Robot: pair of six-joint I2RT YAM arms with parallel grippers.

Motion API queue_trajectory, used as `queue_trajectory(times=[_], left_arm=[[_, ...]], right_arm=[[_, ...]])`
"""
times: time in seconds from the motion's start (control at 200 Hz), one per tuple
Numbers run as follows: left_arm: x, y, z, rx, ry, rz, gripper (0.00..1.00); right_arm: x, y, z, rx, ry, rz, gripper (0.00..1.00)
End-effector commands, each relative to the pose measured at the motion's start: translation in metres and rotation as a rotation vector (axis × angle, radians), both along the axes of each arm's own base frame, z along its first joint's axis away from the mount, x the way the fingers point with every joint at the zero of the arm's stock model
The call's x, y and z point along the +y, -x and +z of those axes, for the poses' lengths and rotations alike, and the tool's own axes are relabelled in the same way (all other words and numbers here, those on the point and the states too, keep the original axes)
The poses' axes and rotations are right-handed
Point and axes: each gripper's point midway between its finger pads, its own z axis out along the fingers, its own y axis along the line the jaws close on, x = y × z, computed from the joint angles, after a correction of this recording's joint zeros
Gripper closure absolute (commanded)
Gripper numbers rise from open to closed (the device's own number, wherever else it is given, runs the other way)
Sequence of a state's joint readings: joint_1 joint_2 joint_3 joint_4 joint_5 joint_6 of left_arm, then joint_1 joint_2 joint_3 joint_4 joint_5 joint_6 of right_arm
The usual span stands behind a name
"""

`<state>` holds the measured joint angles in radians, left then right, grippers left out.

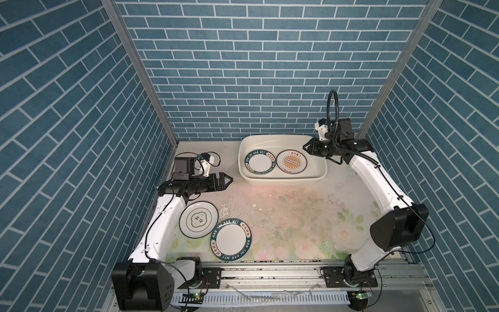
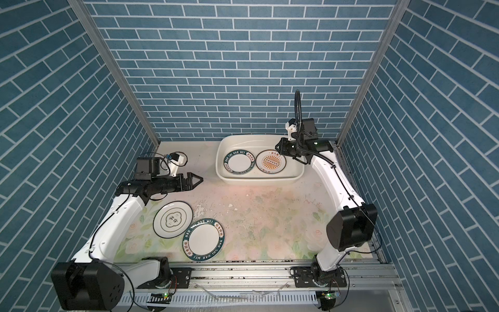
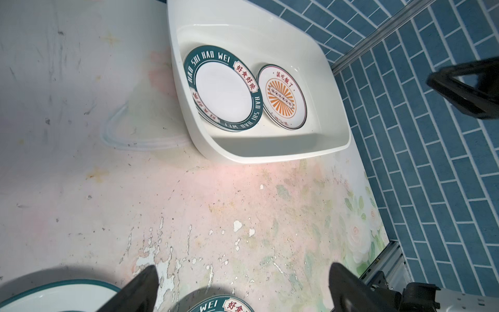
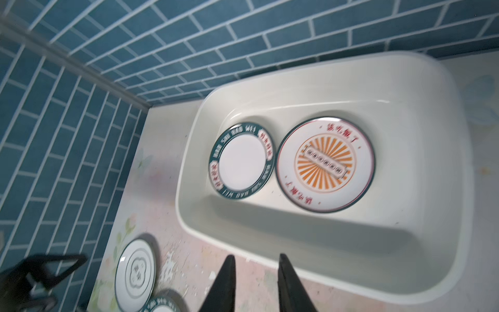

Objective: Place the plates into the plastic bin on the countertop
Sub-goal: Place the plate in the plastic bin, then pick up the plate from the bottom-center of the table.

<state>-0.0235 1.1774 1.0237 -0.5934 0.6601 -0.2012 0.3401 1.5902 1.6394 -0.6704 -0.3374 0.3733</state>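
The plastic bin [image 1: 283, 180] stands at the back of the countertop [image 1: 283, 216]. Inside it a teal-lettered plate [image 1: 260, 161] rests on another like it, beside a sunburst plate [image 1: 292, 162]. On the countertop at the front left lie a cloud-emblem plate [image 1: 198, 219] and a teal-lettered plate [image 1: 231, 243]. My left gripper [image 1: 229, 178] hovers left of the bin, open wide and empty [image 3: 243, 267]. My right gripper [image 1: 305, 147] hangs over the bin's right end. Its jaws stand narrowly open with nothing between them [image 4: 256, 256].
Blue brick walls close in the back and both sides. A metal rail [image 1: 270, 272] with both arm bases runs along the front edge. The right arm's elbow [image 1: 397, 229] bulges over the right side. Scuffed patches [image 3: 162, 264] mark the surface.
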Motion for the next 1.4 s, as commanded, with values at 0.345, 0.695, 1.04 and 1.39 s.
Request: queue_trajectory(times=[0.345,0.695,1.04,1.39], left_arm=[[0.0,0.001,-0.038,0.112,0.05,0.033,0.0],[-0.006,-0.008,-0.025,0.061,0.046,-0.047,0.0],[-0.007,-0.01,-0.016,0.035,0.049,-0.055,0.0],[-0.01,-0.008,-0.004,0.004,0.059,-0.079,0.0]], right_arm=[[0.066,0.207,-0.085,0.324,-0.148,0.301,0.61],[0.137,0.252,-0.151,0.478,-0.192,0.476,0.57],[0.17,0.257,-0.212,0.567,-0.137,0.512,0.57],[0.194,0.26,-0.24,0.618,-0.126,0.549,0.59]])
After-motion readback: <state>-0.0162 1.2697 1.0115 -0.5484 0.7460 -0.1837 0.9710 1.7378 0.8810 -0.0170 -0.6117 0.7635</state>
